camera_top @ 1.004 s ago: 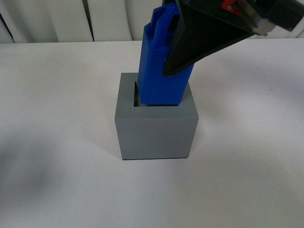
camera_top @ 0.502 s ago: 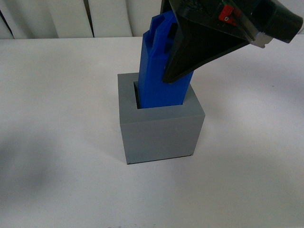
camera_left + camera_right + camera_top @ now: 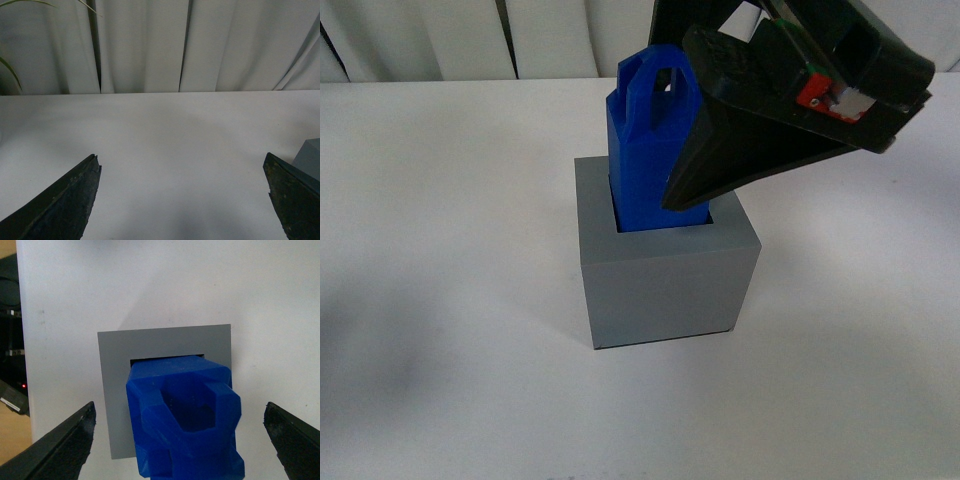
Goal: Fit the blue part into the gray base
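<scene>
In gray base (image 3: pixel 665 285) recess: blue part (image 3: pixel 640 170) partly inserted; right jaws apart.

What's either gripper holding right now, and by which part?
Nothing. The right gripper has its fingers spread wide, clear of the blue part, which stands in the gray base. The left gripper is open and empty.

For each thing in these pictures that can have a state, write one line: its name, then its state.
blue part: lower end in the recess, loop handle and upper body sticking out, not gripped.
gray base: upright on the table, recess filled by the blue part.
right gripper: open, fingers wide on either side of the blue part.
left gripper: open, holding nothing.
</scene>
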Motion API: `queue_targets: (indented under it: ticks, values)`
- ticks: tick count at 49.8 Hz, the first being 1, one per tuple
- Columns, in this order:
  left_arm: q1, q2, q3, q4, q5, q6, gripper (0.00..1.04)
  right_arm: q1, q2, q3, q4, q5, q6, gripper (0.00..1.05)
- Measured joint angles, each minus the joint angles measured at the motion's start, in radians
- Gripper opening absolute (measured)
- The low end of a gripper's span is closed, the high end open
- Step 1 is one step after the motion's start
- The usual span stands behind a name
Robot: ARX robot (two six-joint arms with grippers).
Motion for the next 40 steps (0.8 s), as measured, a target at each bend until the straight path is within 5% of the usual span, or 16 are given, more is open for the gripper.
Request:
queue_targets:
  ticks: [28,35,40]
  values:
    - [0.0,0.0,0.0,0.0,0.0,0.0,0.99,-0.246,-0.249,-0.146,-0.026,-0.324,-0.035,0.97]
    - [0.0,0.0,0.0,0.0,0.0,0.0,0.99,-0.364,-0.362,-0.3,0.016,-0.51,-0.067,0.97]
    - [0.0,0.0,0.0,0.0,0.0,0.0,0.99,-0.456,-0.491,-0.499,0.308,-0.597,0.058,0.97]
